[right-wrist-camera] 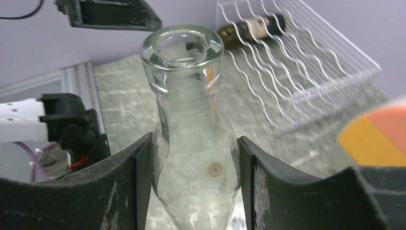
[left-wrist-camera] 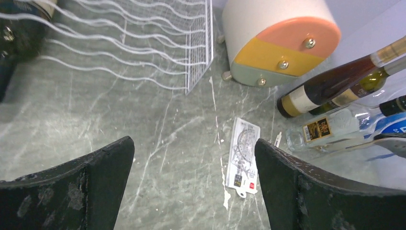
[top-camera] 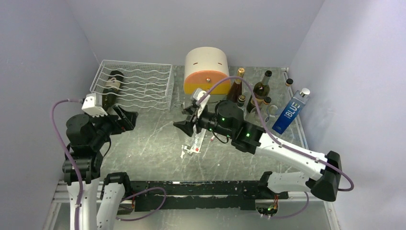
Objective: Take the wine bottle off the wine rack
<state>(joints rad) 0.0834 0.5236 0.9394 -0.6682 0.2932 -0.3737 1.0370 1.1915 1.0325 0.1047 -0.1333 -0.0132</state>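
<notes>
We are clasping one clear glass bottle [right-wrist-camera: 194, 158] in the right gripper [top-camera: 186, 124], left gripper [left-wrist-camera: 194, 143] gaping empty, one dark wine bottle [top-camera: 111, 86] lying at the white wire rack's [top-camera: 146, 85] nine o'clock.

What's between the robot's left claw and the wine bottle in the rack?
Just bare table and wavy wires of the wine rack, seen in the left wrist view between the open left gripper and the wine bottle.

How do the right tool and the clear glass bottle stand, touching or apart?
Touching. The right wrist view shows the right tool closed on the clear glass bottle, both fingers flush against its sides.
</notes>
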